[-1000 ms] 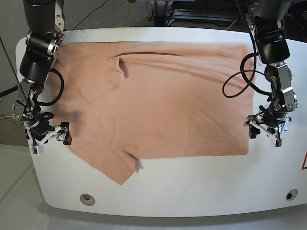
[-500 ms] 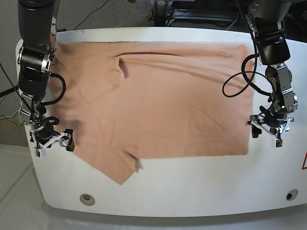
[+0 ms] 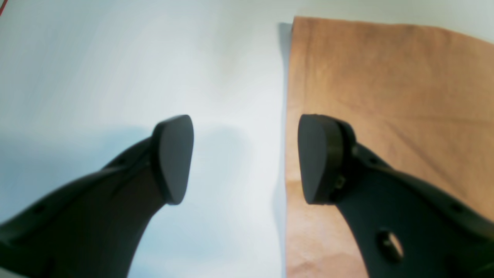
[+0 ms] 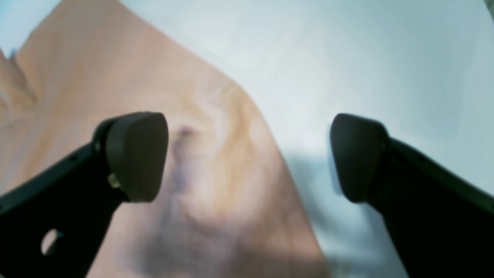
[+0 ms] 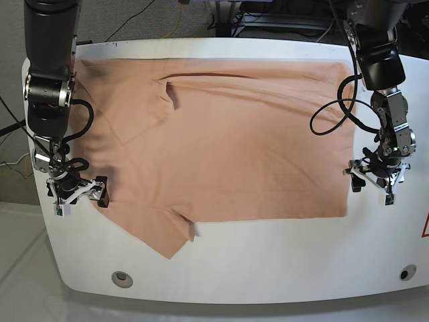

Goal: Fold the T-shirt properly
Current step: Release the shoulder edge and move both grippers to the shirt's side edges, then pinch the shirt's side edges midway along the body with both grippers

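Note:
The peach T-shirt (image 5: pixel 221 134) lies spread flat across the white table, with its upper sleeve (image 5: pixel 144 107) folded inward and its lower sleeve (image 5: pixel 164 231) pointing at the front edge. At the shirt's right edge hovers my left gripper (image 5: pixel 372 186), open. In its wrist view the left gripper (image 3: pixel 245 158) straddles the straight hem of the T-shirt (image 3: pixel 386 96), one finger over cloth, one over bare table. My right gripper (image 5: pixel 80 196) is open at the shirt's left edge near the lower sleeve. Close up, the right gripper (image 4: pixel 249 156) straddles the slanted edge of the T-shirt (image 4: pixel 216 162).
The table (image 5: pixel 268 255) has two round holes near its front, one at the left (image 5: pixel 121 278) and one at the right (image 5: pixel 407 273). A black cable loop (image 5: pixel 332 114) hangs off the left arm over the shirt's right side. Cables lie on the floor behind the table.
My right gripper has slid a little forward and toward the shirt's left edge, and its arm now stands more upright. The left gripper has hardly shifted. The shirt has not moved.

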`<action>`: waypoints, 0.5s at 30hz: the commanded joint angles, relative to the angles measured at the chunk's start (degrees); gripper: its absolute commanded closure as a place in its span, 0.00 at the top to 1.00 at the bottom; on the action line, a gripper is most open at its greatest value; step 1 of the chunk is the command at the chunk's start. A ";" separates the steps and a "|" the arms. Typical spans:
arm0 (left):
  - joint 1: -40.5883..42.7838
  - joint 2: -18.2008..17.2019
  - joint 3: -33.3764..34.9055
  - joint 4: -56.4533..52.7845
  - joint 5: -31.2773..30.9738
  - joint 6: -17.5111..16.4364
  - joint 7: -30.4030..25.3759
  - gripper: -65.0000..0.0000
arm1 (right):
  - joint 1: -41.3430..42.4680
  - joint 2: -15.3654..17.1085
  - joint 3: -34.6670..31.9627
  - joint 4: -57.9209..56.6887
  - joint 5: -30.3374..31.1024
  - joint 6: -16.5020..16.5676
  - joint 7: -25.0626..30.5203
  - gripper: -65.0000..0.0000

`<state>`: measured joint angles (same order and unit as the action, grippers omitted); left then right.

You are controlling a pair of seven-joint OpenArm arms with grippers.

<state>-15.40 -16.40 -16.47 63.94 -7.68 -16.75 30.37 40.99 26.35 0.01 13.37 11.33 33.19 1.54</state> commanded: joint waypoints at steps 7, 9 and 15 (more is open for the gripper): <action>-1.61 -0.78 -0.28 0.89 -0.27 -0.08 -1.23 0.62 | -0.42 0.86 -1.81 0.74 0.84 0.35 2.63 1.00; -1.70 -0.78 -0.19 0.89 -0.27 -0.08 -1.23 0.62 | -1.21 0.77 -1.81 0.83 0.84 0.35 2.63 1.00; -1.96 -0.78 -0.10 0.89 -0.27 -0.08 -1.49 0.62 | -3.32 0.68 -1.81 1.10 0.93 0.70 2.63 1.00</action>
<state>-15.73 -16.40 -16.45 63.94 -7.68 -16.75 30.35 37.19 26.24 -1.87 13.85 12.01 33.23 4.62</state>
